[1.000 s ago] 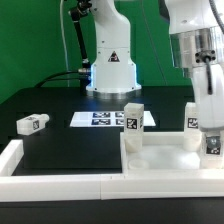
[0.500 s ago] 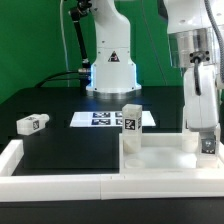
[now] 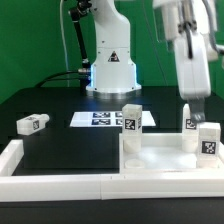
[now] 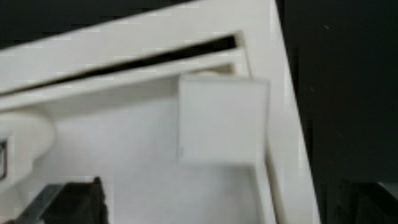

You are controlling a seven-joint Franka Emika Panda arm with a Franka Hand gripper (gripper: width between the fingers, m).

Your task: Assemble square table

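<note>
Exterior view: the gripper (image 3: 190, 101) hangs empty, fingers apart, above the tabletop (image 3: 160, 166); the standing leg (image 3: 208, 140) is at its five o'clock; the loose leg (image 3: 32, 124) lies on its side, well apart at eight o'clock. Wrist view: the standing leg (image 4: 222, 122) shows below, untouched.

Loose leg (image 3: 32, 124) lies at exterior view's left, tabletop (image 3: 160, 157) right.
</note>
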